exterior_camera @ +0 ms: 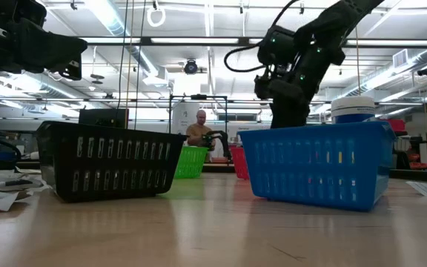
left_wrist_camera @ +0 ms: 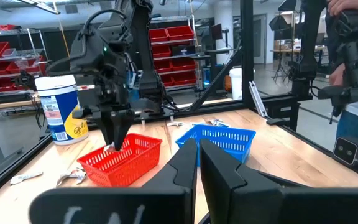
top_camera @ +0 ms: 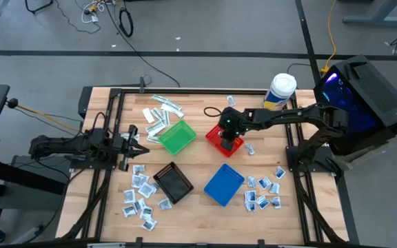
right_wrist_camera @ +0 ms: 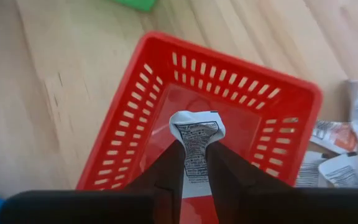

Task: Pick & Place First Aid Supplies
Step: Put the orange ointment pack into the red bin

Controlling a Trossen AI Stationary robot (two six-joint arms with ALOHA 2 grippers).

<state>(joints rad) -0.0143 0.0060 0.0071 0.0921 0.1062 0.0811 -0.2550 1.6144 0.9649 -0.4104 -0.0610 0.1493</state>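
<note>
My right gripper hangs over the red basket, fingers pointing down into it, and is shut on a small white printed packet. In the high view it sits above the red basket at mid-table. Loose white-and-blue sachets lie flat on the table in a near-left cluster and a near-right cluster. Narrow pale strips lie toward the far side. My left gripper waits at the table's left, shut and touching nothing. My right gripper pinches the white packet between its two fingers, coming from above and pointing down. The fingers are on the packet's upper part, and its free lower end sticks out past the fingertips. It hangs clear above the red basket's floor.
A green basket stands left of the red one; a black basket and a blue basket stand nearer. A white-lidded, yellow-labelled tub is at the far right. A few packets lie beside the red basket. A person sits beyond the table.
</note>
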